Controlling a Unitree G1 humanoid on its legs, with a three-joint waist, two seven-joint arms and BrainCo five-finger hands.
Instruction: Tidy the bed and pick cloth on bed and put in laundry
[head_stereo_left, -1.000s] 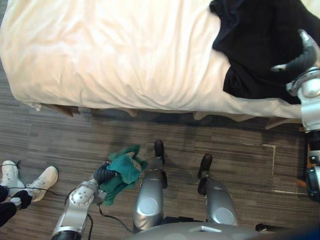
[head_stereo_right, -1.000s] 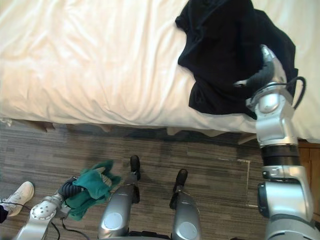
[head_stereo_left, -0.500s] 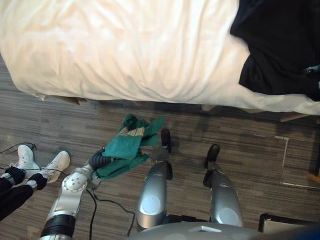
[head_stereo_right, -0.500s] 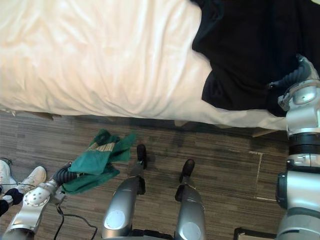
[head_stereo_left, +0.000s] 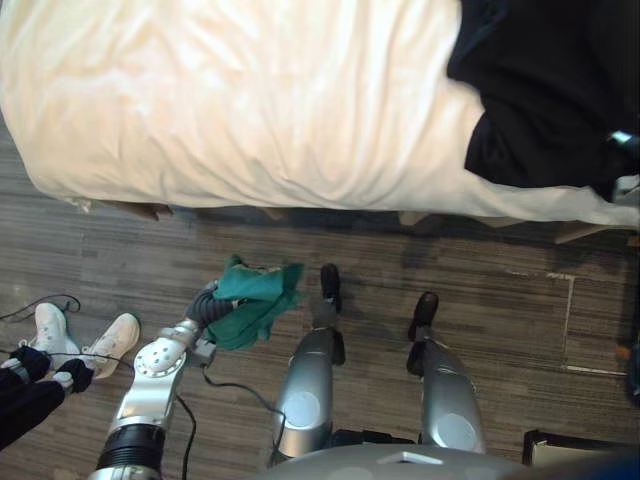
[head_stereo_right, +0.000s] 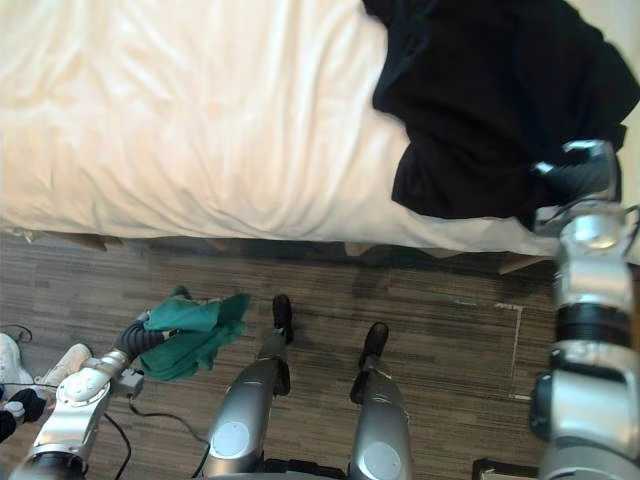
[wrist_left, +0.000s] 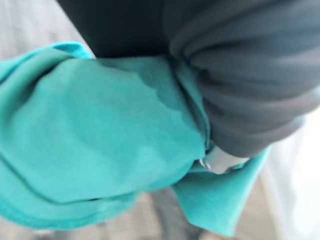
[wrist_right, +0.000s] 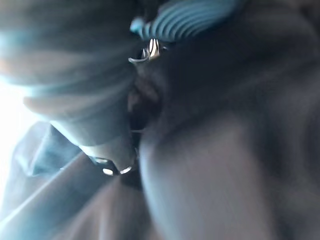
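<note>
Left robot hand hangs low over the wooden floor, just off the near edge of the bed. The green cloth is bunched over and around it, and the hand is clenched. Right robot hand rests on the black cloth, which lies on the bed's right side at the near edge. Dark folds hide that hand's grip.

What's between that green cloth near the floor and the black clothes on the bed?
A strip of dark floor, then the cream bedsheet, lies between the green cloth and the black clothes; both eye views show it.
</note>
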